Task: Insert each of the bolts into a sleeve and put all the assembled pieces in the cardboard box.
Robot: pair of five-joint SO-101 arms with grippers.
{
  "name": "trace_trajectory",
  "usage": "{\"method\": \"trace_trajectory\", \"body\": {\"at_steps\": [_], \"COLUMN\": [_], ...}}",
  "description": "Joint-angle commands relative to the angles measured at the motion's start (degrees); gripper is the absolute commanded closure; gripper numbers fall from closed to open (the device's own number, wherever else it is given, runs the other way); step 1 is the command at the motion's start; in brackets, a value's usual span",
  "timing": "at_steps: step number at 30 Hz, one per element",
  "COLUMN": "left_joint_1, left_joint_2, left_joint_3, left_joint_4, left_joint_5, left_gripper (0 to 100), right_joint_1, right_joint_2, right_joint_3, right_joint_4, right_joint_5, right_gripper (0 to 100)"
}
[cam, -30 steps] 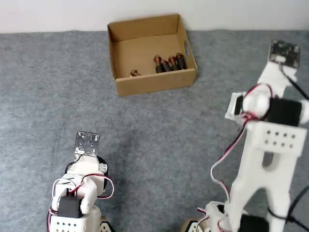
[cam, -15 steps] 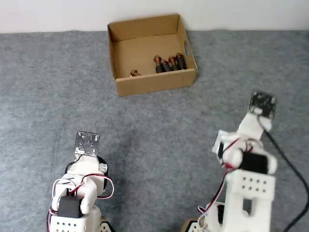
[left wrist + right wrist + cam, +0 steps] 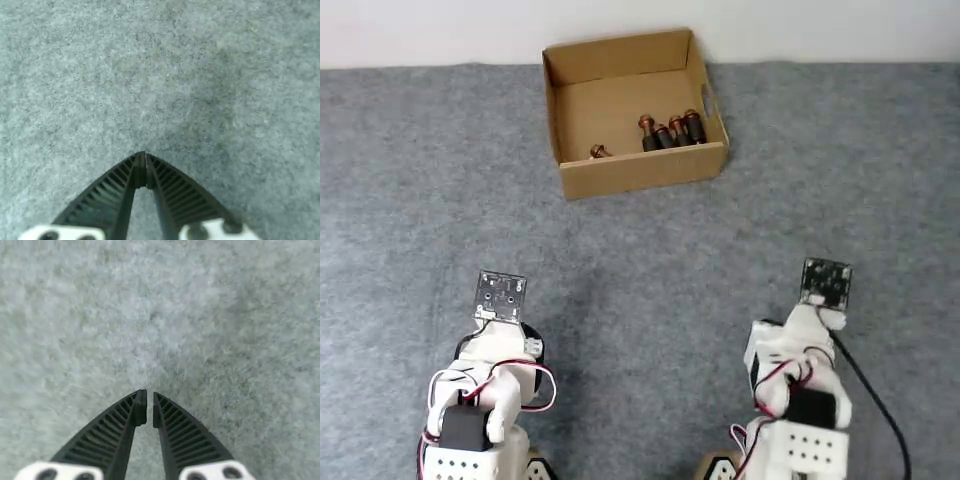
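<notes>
Felt [image 3: 650, 270], grey and rough, covers the table under both grippers. The left gripper [image 3: 140, 157] hangs just above it, its two ribbed fingers pressed together at the tips with nothing between them. The right gripper [image 3: 147, 396] hangs over the same felt. Its fingers are almost together, with only a thin slit at the tips, and it also carries nothing. In the high view one arm [image 3: 492, 380] and a second arm [image 3: 798, 385] are folded at the near edge, well apart from each other.

Farther away stands the cardboard box [image 3: 640, 172], open at the top. Inside it lie the assembled pieces [image 3: 672, 130], about four side by side against the wall with the handle hole. One single piece [image 3: 600, 152] lies alone near the front wall.

The pieces look like metal, so I judge them stiff, rather heavy for their size and smooth. Because they are round, they may roll or slip. The safest hold, I think, is across the dark sleeve in the middle, with the fingers crossing the long axis.
</notes>
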Motion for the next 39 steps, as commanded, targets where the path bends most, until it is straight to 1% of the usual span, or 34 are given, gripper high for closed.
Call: {"method": "trace_trajectory", "body": {"at_steps": [1, 4, 15, 39], "left_joint_1": [-0.26, -0.26, -0.26, -0.26], "left_joint_2": [-0.62, -0.62, -0.62, -0.62], "left_joint_3": [-0.31, -0.31, -0.31, -0.31], "left_joint_4": [0.44, 0.44, 0.44, 0.44], "left_joint_5": [-0.09, -0.09, -0.09, -0.09], "left_gripper": [100, 100, 100, 100], "right_joint_1": [0.48, 0.13, 0.57, 0.48], "right_joint_2": [-9.89, -16.31, -14.11, -14.11], "right_joint_3": [3.78, 4.22, 4.31, 4.31], "right_joint_4": [3.56, 9.54, 17.36, 17.98], "right_joint_5": [1.32, 1.14, 1.58, 1.49], "right_gripper": [99.1, 99.1, 99.0, 99.0]}}
